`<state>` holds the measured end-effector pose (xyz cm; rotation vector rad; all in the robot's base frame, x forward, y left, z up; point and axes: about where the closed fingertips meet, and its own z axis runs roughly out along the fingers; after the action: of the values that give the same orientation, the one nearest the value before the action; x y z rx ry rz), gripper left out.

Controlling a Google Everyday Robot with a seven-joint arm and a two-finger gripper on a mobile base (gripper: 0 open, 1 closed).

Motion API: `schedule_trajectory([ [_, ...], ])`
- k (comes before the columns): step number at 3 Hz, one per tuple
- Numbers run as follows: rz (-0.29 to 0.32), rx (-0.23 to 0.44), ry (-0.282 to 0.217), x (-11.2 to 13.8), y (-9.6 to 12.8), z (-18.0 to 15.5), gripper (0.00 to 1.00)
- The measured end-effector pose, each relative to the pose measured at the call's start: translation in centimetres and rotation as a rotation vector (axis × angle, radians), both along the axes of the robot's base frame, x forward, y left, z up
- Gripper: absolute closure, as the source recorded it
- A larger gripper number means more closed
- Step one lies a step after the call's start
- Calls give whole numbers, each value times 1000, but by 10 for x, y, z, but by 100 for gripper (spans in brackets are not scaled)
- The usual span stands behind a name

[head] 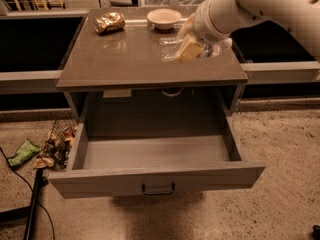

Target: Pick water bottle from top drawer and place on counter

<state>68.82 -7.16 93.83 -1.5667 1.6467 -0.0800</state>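
On the far left, on the speckled floor (280, 149), lies a green wrapper (22, 152). Beside it is a small wire basket (59, 140) full of mixed litter. A black pole (33, 206) leans across the lower left corner.

The grey cabinet stands in the middle, and its counter (120, 64) is glossy and brown-grey. A crumpled gold foil bag (109, 22) sits at the back left of the counter. A pale bowl (164, 18) stands right of it, near the back edge, well apart from the bag.

Under the counter the top drawer (100, 181) is pulled far out toward me. I see only its bare grey floor inside. A small dark handle (158, 189) is at the centre of its front panel.

The water bottle (169, 48) is just in front of the bowl, over the right part of the counter. It is clear and crinkled, and it lies on its side with one end pointing left. I cannot tell if it touches the surface or hangs a little above it.

The gripper (184, 51) has the bottle by its middle. The tan fingers (191, 47) are closed narrowly around it, so the bottle is in their grasp. The thick white arm (265, 4) reaches in from the upper right corner, down to the gripper.
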Motion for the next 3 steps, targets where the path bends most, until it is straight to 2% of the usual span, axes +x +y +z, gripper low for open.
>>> schedule_trajectory([
  [1,-63,60,38,39,6,2,100],
  [2,-107,104,109,77,17,-16,97],
  [3,-123,119,147,94,24,-29,74],
])
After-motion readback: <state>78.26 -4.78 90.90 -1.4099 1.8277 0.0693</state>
